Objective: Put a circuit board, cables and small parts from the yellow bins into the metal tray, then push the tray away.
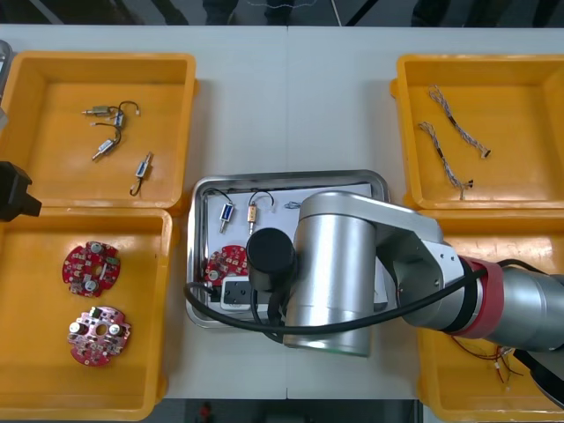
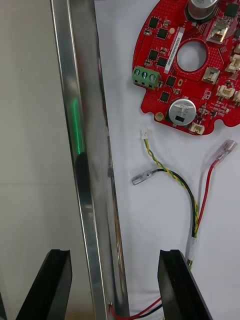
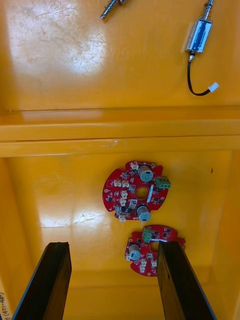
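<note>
Presently my right gripper stands open and empty astride the rim of the tray. One finger is over the table and the other is over the white lining inside. Just beyond the inner finger the red and yellow cable lies loose on the lining, a black strand running with it. Past the cable a board lies flat in the tray, clear of the rim. In the front view my right arm covers much of the tray. At the tray's far end two small metal parts lie side by side.

My left gripper is likewise open and empty over the near left bin. Two boards lie flat there, apart from each other. Beyond the wall, the far left bin holds further small parts. Across the table, the far right bin holds two twisted cables.
</note>
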`<action>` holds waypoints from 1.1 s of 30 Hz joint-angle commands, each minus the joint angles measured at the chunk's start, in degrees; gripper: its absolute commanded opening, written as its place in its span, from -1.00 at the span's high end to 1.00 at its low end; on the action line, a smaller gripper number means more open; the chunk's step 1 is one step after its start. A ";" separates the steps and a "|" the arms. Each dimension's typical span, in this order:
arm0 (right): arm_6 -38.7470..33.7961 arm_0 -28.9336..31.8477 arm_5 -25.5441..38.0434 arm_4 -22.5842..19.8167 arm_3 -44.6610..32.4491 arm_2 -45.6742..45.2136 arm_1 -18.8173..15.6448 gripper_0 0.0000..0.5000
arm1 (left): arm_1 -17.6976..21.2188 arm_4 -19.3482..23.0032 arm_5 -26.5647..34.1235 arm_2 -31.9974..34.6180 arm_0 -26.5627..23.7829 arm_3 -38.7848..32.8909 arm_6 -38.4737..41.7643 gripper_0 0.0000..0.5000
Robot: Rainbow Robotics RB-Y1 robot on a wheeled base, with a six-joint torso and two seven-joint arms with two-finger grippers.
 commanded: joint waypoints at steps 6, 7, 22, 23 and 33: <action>-0.29 1.97 -5.24 2.64 3.00 5.19 1.22 -1.00 | 2.63 0.81 -0.66 1.82 0.94 -1.67 -2.33 -1.00; -0.29 1.97 -5.60 3.00 3.36 5.63 1.22 -1.00 | 2.63 0.81 -0.57 1.82 1.03 -1.67 -2.33 -1.00; -1.09 2.67 -7.97 6.34 6.08 8.26 1.22 -1.00 | 2.63 0.81 -0.57 1.82 1.03 -1.67 -2.33 -1.00; -1.17 2.67 -7.97 6.42 6.08 8.35 1.22 -1.00 | 2.63 0.81 -0.57 1.82 1.03 -1.67 -2.33 -1.00; -1.35 2.67 -7.97 6.34 6.08 8.35 1.13 0.62 | 2.63 0.81 -0.57 1.82 1.03 -1.67 -2.33 -1.00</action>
